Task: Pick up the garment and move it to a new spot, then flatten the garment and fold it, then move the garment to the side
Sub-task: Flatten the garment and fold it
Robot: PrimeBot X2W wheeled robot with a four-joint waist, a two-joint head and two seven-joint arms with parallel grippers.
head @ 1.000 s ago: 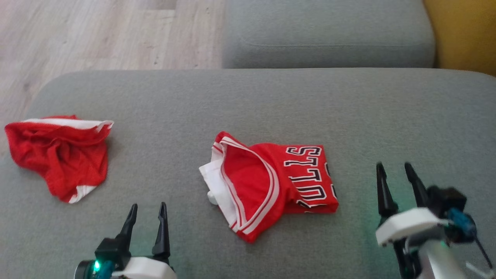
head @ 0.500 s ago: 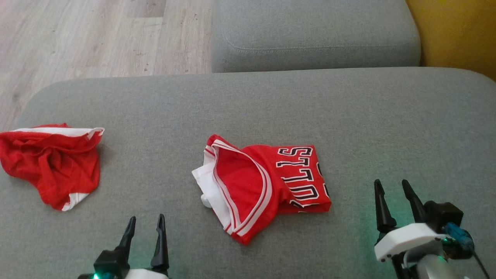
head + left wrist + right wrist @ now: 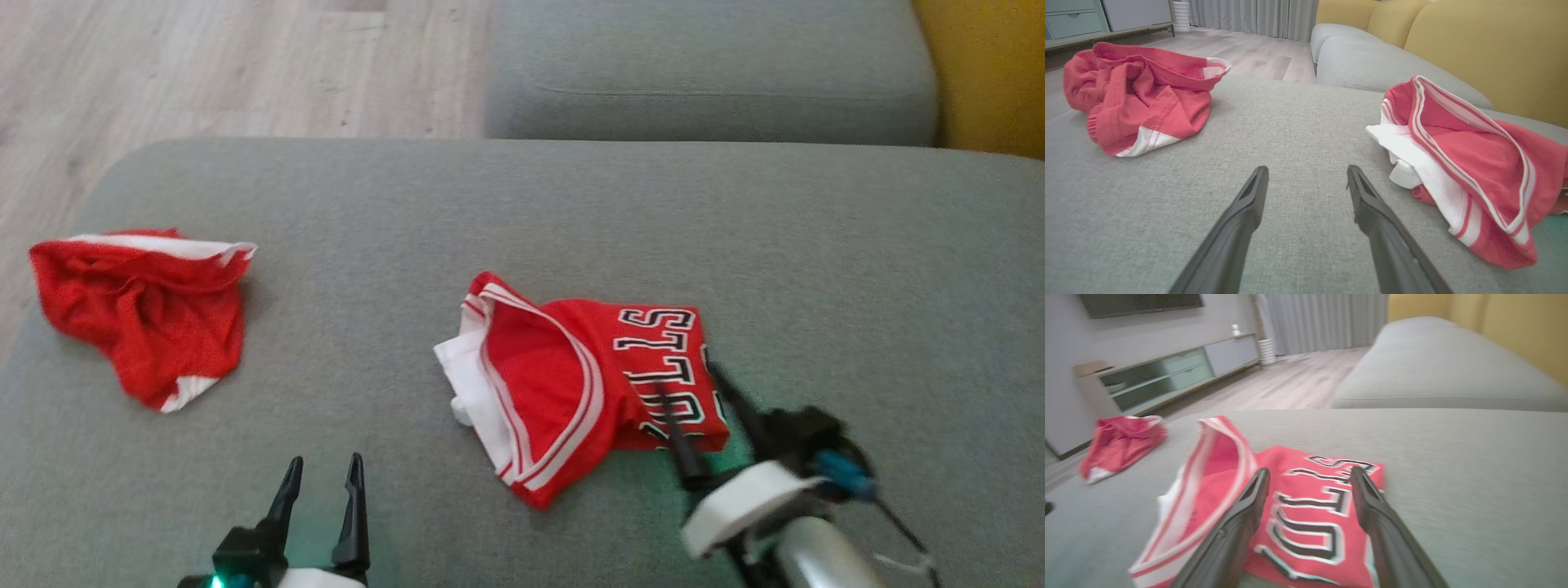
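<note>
- Right pincer (image 3: 684, 376) sits at 5 o'clock in the head view, its two dark fingers apart and gripping nothing, tips over the lettered end of the red jersey (image 3: 563, 384); the arm is blurred, so I cannot tell whether they touch the cloth
- Left pincer (image 3: 326, 460) sits at 7 o'clock, fingers apart and empty, above the bare grey cushion (image 3: 816, 269), apart from the jersey
- Folded, the jersey lies near the middle of the cushion, with its white-striped opening toward 8 o'clock and its black-and-white letters toward 3 o'clock
- At 9 o'clock a crumpled red garment (image 3: 143, 314) with white trim lies near the cushion's edge, well apart from the jersey
- Pale wooden floor (image 3: 204, 65) shows at 11 o'clock, a second cushion (image 3: 702, 65) at 1 o'clock
</note>
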